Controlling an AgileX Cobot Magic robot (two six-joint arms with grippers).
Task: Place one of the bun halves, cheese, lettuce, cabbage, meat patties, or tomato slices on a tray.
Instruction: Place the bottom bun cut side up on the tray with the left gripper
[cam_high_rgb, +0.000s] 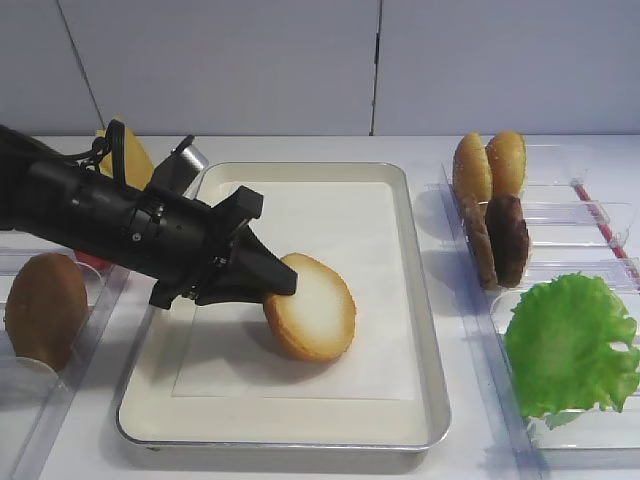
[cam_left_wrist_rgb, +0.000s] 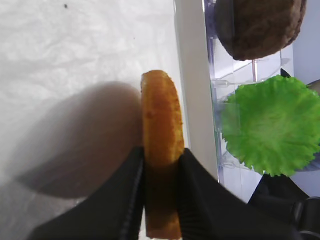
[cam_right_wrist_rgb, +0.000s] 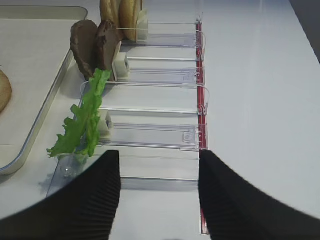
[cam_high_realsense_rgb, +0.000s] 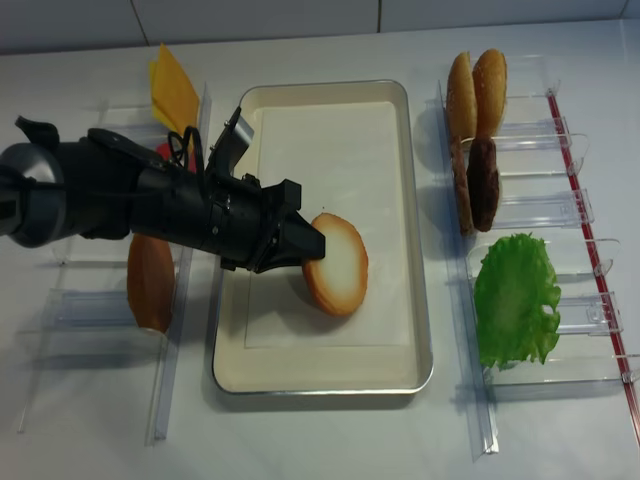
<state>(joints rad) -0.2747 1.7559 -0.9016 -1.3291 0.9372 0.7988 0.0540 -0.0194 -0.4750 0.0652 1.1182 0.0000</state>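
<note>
My left gripper (cam_high_rgb: 285, 280) is shut on the bun half (cam_high_rgb: 312, 306), which stands on edge with its whitish cut face towards the right. Its lower rim meets the white paper in the silver tray (cam_high_rgb: 426, 300). In the left wrist view one finger presses the bun half's (cam_left_wrist_rgb: 161, 117) golden crust, the other its cut face. From above, the gripper (cam_high_realsense_rgb: 315, 245) reaches in from the left, over the tray's (cam_high_realsense_rgb: 418, 250) rim. My right gripper (cam_right_wrist_rgb: 159, 157) is open over the bare table with nothing between its fingers. It does not show in either high view.
Clear bins right of the tray hold two domed buns (cam_high_realsense_rgb: 475, 85), meat patties (cam_high_realsense_rgb: 480, 185) and the lettuce (cam_high_realsense_rgb: 515, 300). On the left stand cheese (cam_high_realsense_rgb: 172, 90) and a brown bun (cam_high_realsense_rgb: 150, 280). The lettuce's bin (cam_right_wrist_rgb: 150, 135) lies just ahead of my right gripper.
</note>
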